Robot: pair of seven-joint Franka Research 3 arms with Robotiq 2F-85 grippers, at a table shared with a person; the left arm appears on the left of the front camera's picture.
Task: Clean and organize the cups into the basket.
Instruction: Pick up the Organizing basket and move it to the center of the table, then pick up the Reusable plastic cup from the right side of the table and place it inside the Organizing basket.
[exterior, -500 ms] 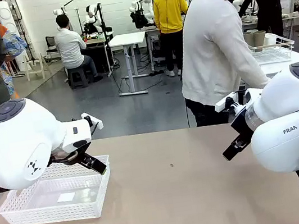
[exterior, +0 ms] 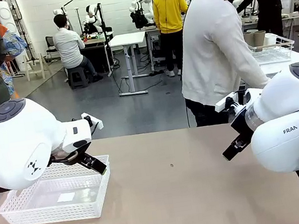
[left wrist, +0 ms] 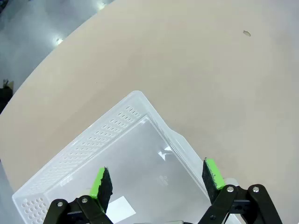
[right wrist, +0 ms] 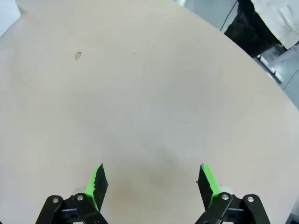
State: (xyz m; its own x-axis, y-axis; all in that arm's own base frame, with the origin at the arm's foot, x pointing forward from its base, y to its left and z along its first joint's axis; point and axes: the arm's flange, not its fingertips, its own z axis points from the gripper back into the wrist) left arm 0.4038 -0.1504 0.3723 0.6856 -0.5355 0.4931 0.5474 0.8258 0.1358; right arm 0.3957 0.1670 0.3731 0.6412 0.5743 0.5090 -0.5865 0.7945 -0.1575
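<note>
the left end effector [exterior: 93, 164] is hanging over the right end of the white basket [exterior: 52, 214], its green pads [left wrist: 100, 181] spread wide and gripping nothing. the basket is sitting on the tan surface [exterior: 180, 198] at the robot's left side. the right end effector [exterior: 231, 150] is hovering released above bare surface on the right. tan cups [exterior: 255, 38] are standing in an open-grid basket [exterior: 270, 54] at the far right, just beside a person in a white top [exterior: 213, 45].

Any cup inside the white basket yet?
No, the basket holds nothing but a small white label on its flat base.
</note>
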